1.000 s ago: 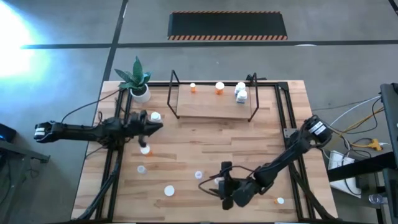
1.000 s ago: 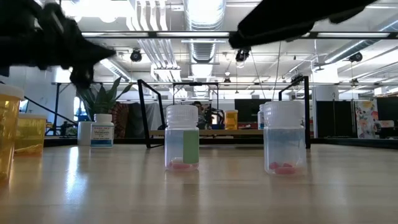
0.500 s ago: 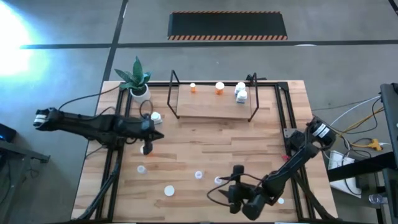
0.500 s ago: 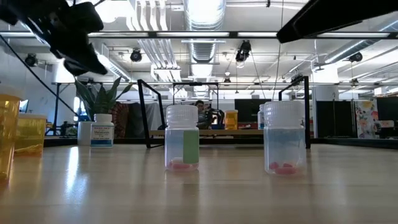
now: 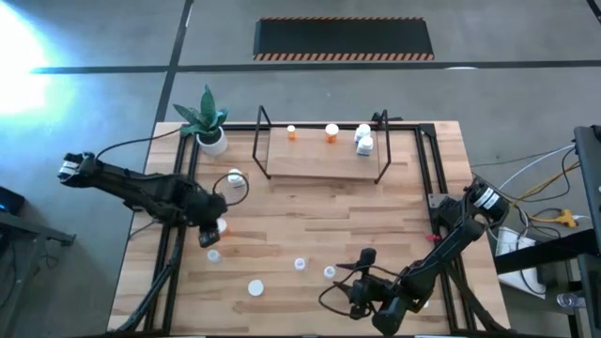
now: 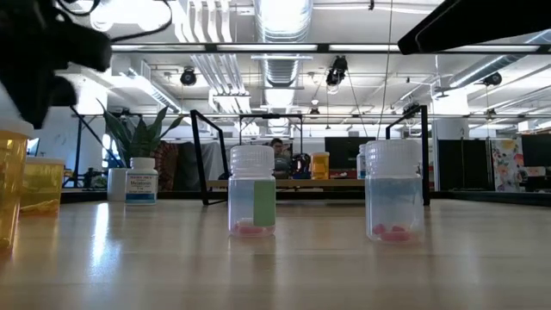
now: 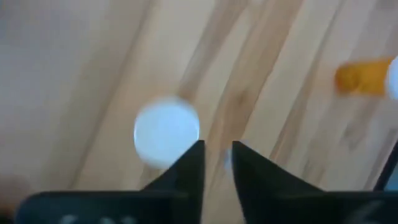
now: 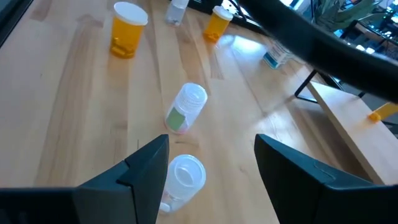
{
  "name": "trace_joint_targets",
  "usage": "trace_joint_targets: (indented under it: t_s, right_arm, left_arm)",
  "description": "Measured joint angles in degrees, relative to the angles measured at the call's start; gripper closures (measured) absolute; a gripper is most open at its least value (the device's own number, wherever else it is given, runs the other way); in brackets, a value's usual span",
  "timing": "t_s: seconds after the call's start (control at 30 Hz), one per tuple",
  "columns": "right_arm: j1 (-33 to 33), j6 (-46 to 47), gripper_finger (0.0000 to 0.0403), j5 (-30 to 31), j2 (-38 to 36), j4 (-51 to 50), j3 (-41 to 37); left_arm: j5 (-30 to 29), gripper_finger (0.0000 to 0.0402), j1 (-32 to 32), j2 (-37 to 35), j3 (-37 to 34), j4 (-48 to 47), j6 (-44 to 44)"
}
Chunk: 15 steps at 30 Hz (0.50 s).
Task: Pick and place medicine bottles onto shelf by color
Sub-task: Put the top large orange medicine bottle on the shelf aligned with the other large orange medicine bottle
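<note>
Small bottles with white caps stand loose on the wooden table: a white one (image 5: pixel 233 176), an orange one (image 5: pixel 222 225), others (image 5: pixel 213 254) (image 5: pixel 254 287), two clear ones (image 5: pixel 300 264) (image 5: pixel 330 272) and an orange one (image 5: pixel 423 302). The shelf (image 5: pixel 319 161) at the far edge holds orange bottles (image 5: pixel 331 132) and white ones (image 5: pixel 363 141). My left gripper (image 5: pixel 208 235) hovers slightly open and empty above a white cap (image 7: pixel 166 132), with an orange bottle (image 7: pixel 367 78) nearby. My right gripper (image 8: pixel 208 180) is open and empty near the front edge, with a clear bottle (image 8: pixel 183 177) standing just ahead between its fingers.
A white pot with a green plant (image 5: pixel 208 127) stands at the far left corner. Black frame rails (image 5: pixel 178 216) (image 5: pixel 437 188) run along both sides of the table. In the low view two clear bottles (image 6: pixel 253 202) (image 6: pixel 394 200) stand at mid-table and orange ones (image 6: pixel 17 185) at the left.
My left gripper has gone from beside the white bottle toward the table's near edge and now hovers over the orange bottle and a white cap. My right gripper has moved a little to the right. No bottle has moved.
</note>
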Motion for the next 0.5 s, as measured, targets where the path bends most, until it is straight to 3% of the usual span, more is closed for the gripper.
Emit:
trace_joint_targets:
  t_s: [0.13,0.3,0.5]
  right_arm:
    - [0.0,0.0,0.0177,-0.01,0.0,0.2,-0.02]
    - [0.0,0.0,0.0177,0.0,0.0,0.44,-0.02]
    - [0.0,0.0,0.0177,0.0,0.0,0.47,-0.04]
  left_arm:
    - [1.4,0.0256,-1.7,1.31,-0.59,-6.83,-4.01]
    - [-0.43,0.0182,-2.02,2.63,-3.01,-5.89,-4.37]
    - [-2.45,0.0141,-2.06,4.52,-7.67,-0.64,-3.57]
